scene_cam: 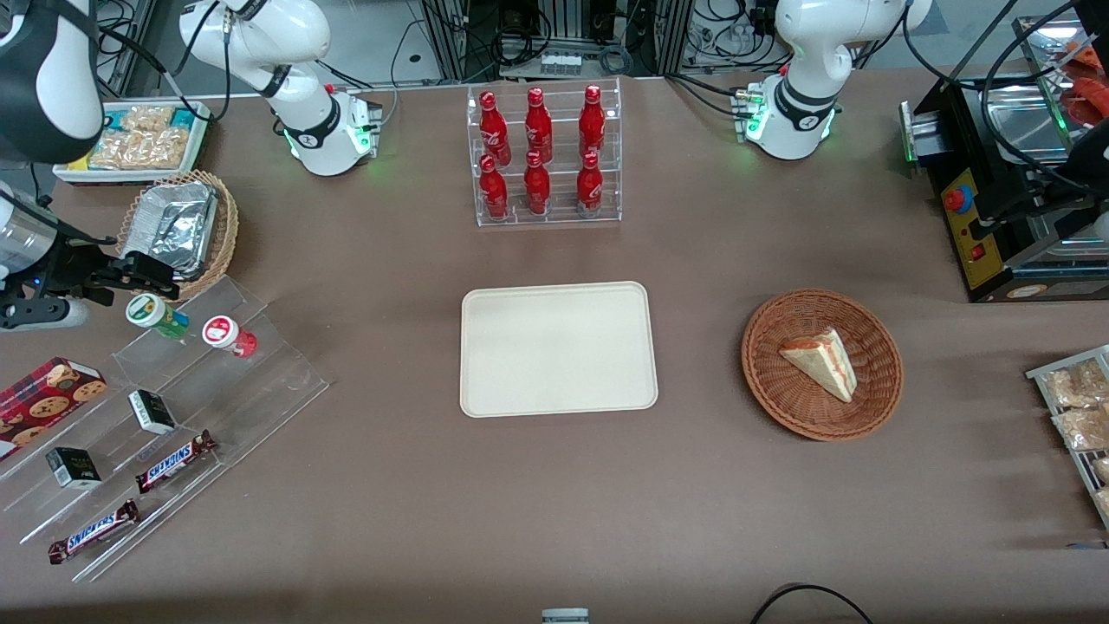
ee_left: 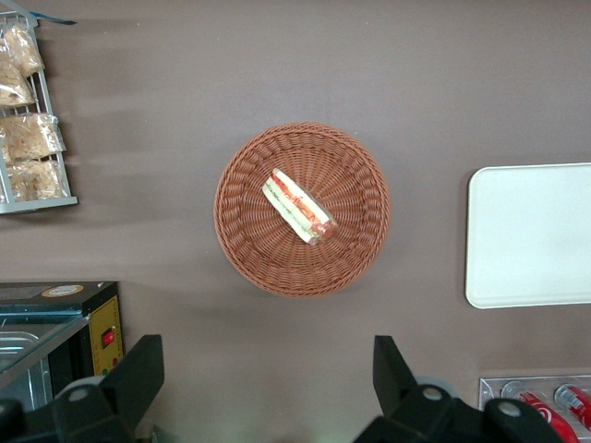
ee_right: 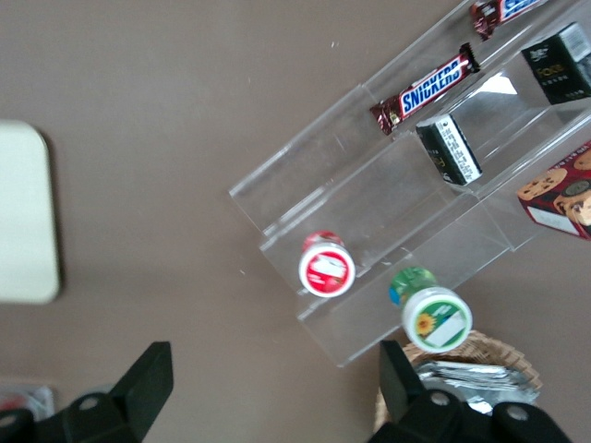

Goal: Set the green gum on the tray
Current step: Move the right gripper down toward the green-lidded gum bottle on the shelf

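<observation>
The hand [scene_cam: 143,276] hangs at the left edge of the front frame with its fingers spread wide and nothing between them, high above the table, off to one side of the green gum [scene_cam: 156,315]. The gum stands on the clear shelf [scene_cam: 260,364] beside the red gum [scene_cam: 229,335]. The tray [scene_cam: 557,348] lies bare at mid-tabletop.

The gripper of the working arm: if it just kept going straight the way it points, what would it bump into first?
Probably the red gum on the clear acrylic shelf. The open gripper points down above that spot, though depth is hard to judge.
</observation>
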Robot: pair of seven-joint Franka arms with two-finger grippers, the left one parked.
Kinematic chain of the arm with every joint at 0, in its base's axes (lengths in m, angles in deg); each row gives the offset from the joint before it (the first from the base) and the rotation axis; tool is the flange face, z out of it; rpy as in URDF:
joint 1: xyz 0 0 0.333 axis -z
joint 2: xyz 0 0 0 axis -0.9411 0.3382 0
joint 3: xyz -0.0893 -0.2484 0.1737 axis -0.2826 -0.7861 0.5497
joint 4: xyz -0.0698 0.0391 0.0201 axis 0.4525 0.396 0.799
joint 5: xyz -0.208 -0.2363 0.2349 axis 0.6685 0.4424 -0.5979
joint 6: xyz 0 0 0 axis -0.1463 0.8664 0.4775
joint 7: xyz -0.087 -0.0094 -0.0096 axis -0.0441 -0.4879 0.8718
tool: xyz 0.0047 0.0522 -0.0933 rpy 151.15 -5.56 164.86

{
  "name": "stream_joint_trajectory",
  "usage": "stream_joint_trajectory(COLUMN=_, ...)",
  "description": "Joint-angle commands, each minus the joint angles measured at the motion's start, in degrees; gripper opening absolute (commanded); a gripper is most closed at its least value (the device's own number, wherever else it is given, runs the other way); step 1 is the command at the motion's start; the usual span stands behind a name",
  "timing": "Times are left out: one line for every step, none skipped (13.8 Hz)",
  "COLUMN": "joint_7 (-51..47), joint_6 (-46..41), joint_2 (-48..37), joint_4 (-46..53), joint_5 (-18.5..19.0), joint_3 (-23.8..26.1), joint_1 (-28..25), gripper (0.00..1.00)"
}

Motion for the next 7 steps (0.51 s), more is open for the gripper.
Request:
stream_joint_trajectory(joint_7=11.0, joint_6=6.4, joint_2=-2.0, joint_4=-6.5, joint_5=0.7, joint_3=-0.1, joint_1=4.0, gripper=0.99)
stream_joint_trajectory(joint_7=16.4, joint_6=9.0, joint_2=-3.4, joint_4=-9.1, joint_5=0.7, joint_3=-0.1, joint_1=5.8, gripper=0.99)
stream_joint_trajectory(joint_7=21.3, joint_6=11.5, joint_2=-4.5, joint_4=-11.6, joint_5=0.7, joint_3=-0.1, joint_1=7.2, gripper=0.99)
stream_joint_trajectory(joint_7=25.4, joint_6=15.3, joint_2=-6.2, joint_4=-15.1, joint_5=0.6, joint_3=-0.1, joint_1=8.3, gripper=0.99)
stream_joint_trajectory(joint_7=28.6, joint_6=19.9, joint_2=-8.3, joint_4=-19.1, joint_5=0.7, joint_3=-0.1, joint_1=9.5, gripper=0.99)
stream_joint_trajectory(joint_7=31.4, joint_6=23.9, joint_2=-10.4, joint_4=-23.3, joint_5=0.6, joint_3=-0.1, joint_1=10.2, gripper=0.99)
stream_joint_trajectory(joint_7=32.2, joint_6=25.9, joint_2=-11.5, joint_4=-26.1, joint_5=0.5, joint_3=-0.2, joint_1=10.7, gripper=0.99)
